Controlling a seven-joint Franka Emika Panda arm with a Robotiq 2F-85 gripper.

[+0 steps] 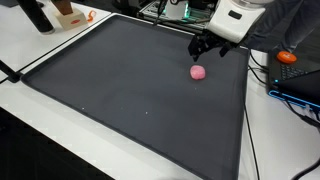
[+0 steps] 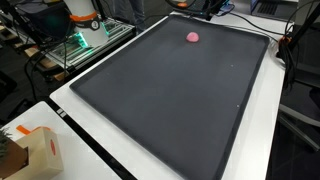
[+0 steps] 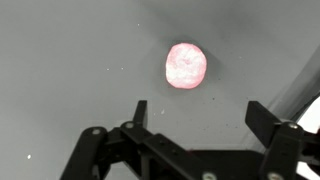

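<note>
A small pink ball lies on a large dark grey mat, near its far edge. My gripper hovers just behind and above the ball, jaws open and empty. In the wrist view the ball sits a little ahead of the two black fingertips, slightly toward the left one, not touching either. In an exterior view only the dark tip of the gripper shows at the top edge.
The mat covers most of a white table. An orange and brown object stands at the back. Cables and an orange item lie by the mat's side edge. A cardboard box and a wire rack stand beside the table.
</note>
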